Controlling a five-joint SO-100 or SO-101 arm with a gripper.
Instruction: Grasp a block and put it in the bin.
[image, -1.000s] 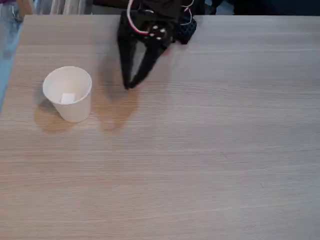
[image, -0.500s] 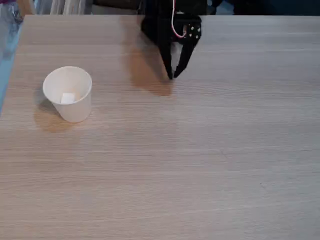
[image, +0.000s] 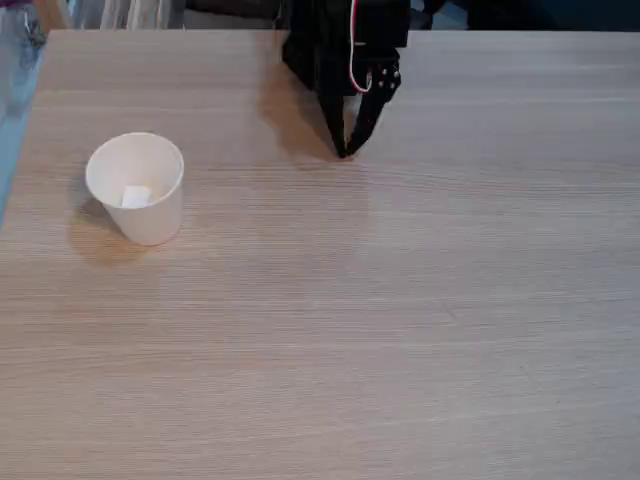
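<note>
In the fixed view, the cup (image: 136, 187) is the one thing standing up from the tabletop (image: 400, 330), near its left edge. Below the cup and to its right the wood lies bare all the way to the picture's lower and right edges, open for a pass. The cup's mouth faces up with nothing over it; a small block (image: 135, 196) lies on its floor. Up and well right of the cup, the black tool (image: 345, 150) hangs tips-down with its fingers together, blocking a narrow strip by the far edge.
</note>
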